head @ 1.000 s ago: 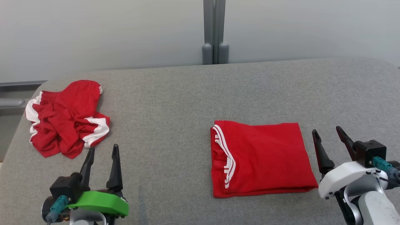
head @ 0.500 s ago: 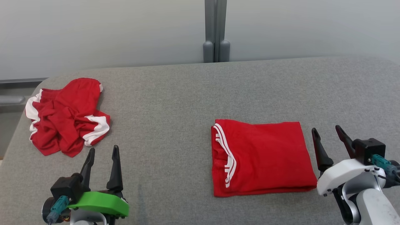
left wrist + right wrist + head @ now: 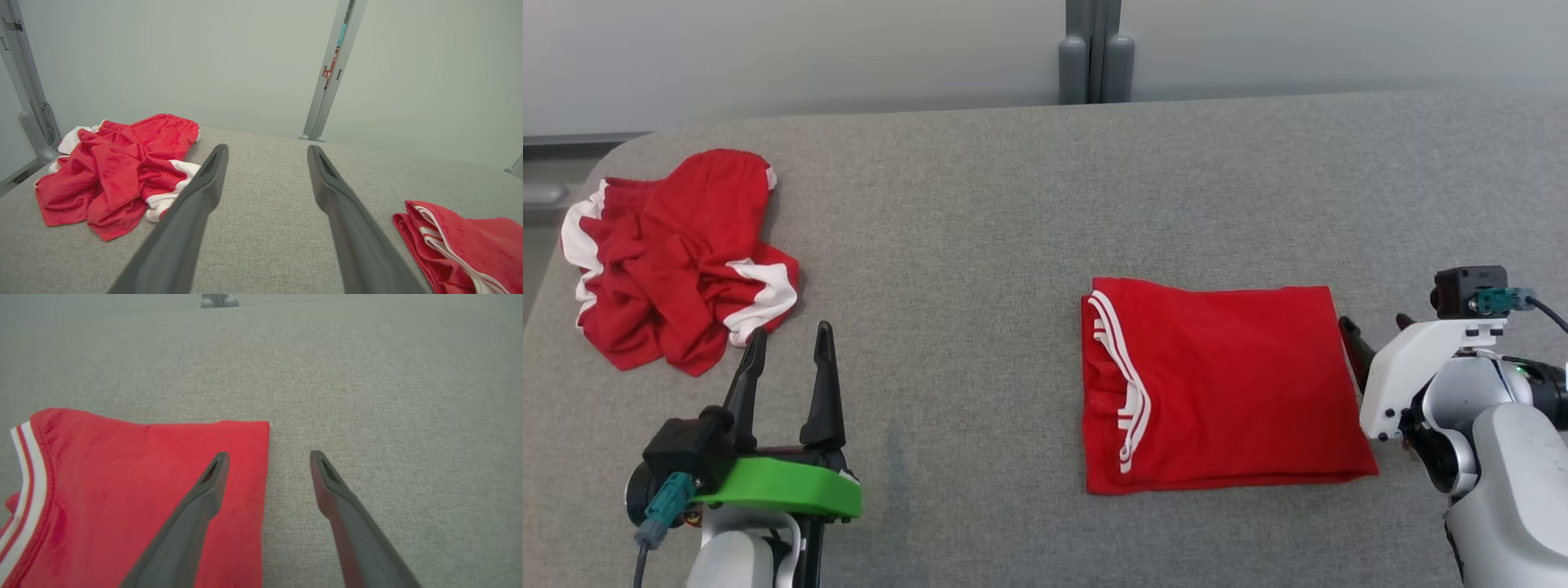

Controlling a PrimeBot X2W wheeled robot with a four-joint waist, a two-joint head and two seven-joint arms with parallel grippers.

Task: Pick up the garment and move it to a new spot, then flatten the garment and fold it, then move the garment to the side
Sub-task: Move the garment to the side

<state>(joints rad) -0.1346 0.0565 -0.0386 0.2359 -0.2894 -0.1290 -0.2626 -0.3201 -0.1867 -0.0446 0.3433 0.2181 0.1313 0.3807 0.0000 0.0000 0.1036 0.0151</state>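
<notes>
Grey woven fabric surface, rounded at its far corners, spans the head view edge to edge; I log it first. Behind it, along the top of the frame, stands a pale wall with a grey upright post at top centre.

Item: folded red garment, white double stripe near its left edge, lying flat as a neat rectangle right of centre in the head view. It takes the lower left of the right wrist view and the lower right corner of the left wrist view.

Item: crumpled red garment with white panels, heaped at the upper left of the head view, well apart from the folded one; left of centre in the left wrist view.

Item: left gripper, green-shelled, lower left of the head view. Its fingers are spread wide and hold nothing, and its tips are just beside the heap's near edge.

Item: right gripper, white-shelled, at the right edge, largely hidden behind its own wrist. In its wrist view I see the fingers spread wide and empty, straddling the folded garment's right edge: one over red cloth, the other over bare grey. Contact with the cloth I cannot tell.
</notes>
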